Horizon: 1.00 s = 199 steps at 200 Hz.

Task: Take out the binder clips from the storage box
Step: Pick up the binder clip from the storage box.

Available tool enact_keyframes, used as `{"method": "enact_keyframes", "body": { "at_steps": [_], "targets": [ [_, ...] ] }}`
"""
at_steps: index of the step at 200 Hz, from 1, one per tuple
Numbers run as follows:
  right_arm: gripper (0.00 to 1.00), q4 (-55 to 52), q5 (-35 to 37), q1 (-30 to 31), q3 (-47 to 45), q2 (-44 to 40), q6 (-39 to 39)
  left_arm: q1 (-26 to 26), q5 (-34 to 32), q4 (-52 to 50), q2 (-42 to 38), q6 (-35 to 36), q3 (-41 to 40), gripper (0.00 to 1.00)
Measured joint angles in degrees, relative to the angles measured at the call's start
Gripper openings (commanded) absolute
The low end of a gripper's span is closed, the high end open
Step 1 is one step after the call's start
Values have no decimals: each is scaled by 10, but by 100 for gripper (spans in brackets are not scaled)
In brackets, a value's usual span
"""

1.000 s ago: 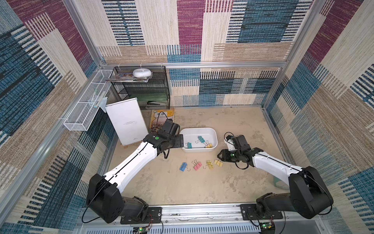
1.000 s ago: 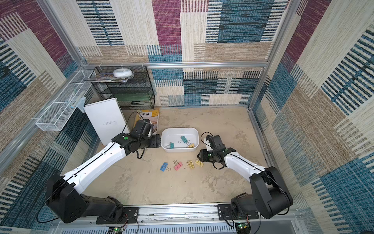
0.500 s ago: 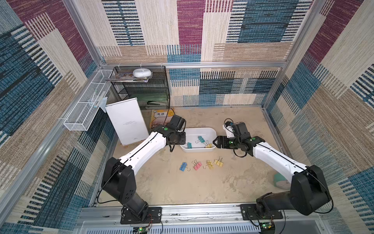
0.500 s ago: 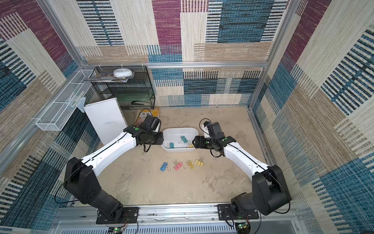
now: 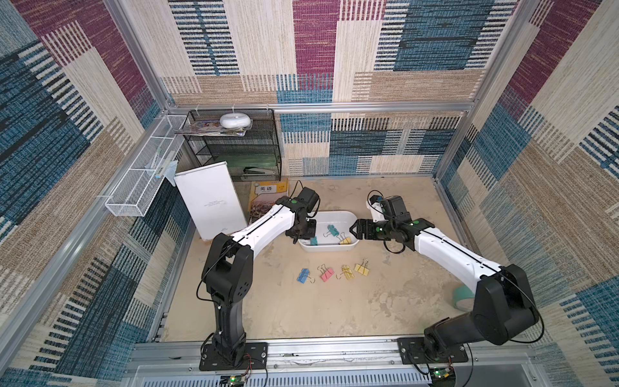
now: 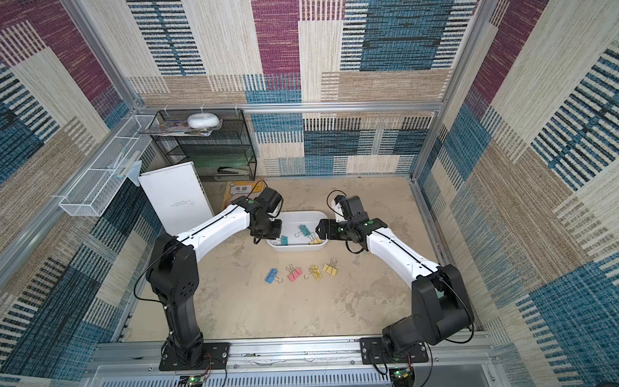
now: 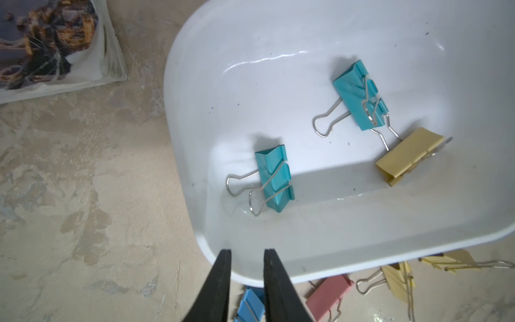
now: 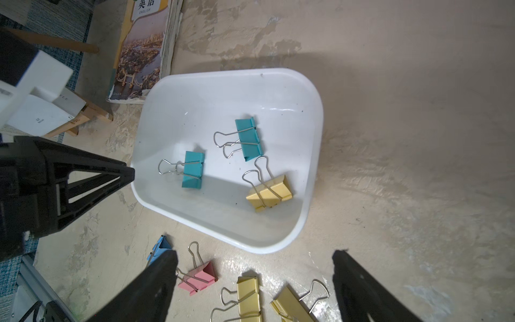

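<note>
The white storage box (image 5: 348,216) (image 6: 320,216) holds two teal binder clips (image 7: 274,178) (image 7: 359,97) and a yellow one (image 7: 407,156). In front of it on the table lie a blue clip (image 5: 303,275), a pink clip (image 5: 326,273) and two yellow clips (image 5: 347,271) (image 5: 362,268). My left gripper (image 7: 247,251) (image 5: 303,236) has its jaws drawn narrow above the box's left end. My right gripper (image 8: 255,252) (image 5: 355,231) hangs wide open and empty just outside the box's right end.
An English textbook (image 5: 268,197) lies just behind the box's left end, beside a leaning white board (image 5: 211,197). A black mesh rack (image 5: 241,147) and a white wire basket (image 5: 144,177) line the back left. A teal tape roll (image 5: 464,296) sits by the right arm.
My right gripper rose from the yellow clip on the table to the box's right end and opened wide. My left gripper's jaws narrowed above the box's left end as that arm's elbow lifted.
</note>
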Motion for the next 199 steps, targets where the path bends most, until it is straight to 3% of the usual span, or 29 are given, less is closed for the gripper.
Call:
{"method": "enact_keyframes", "body": {
  "at_steps": [97, 151, 199],
  "targets": [
    [91, -14, 9, 0, 14, 10, -5, 12, 39, -14, 70, -9, 34, 32],
    [91, -14, 13, 0, 15, 9, -5, 22, 84, -2, 83, -36, 36, 10],
    [91, -14, 13, 0, 15, 6, -5, 27, 91, 13, 51, -49, 27, 0]
  ]
}}
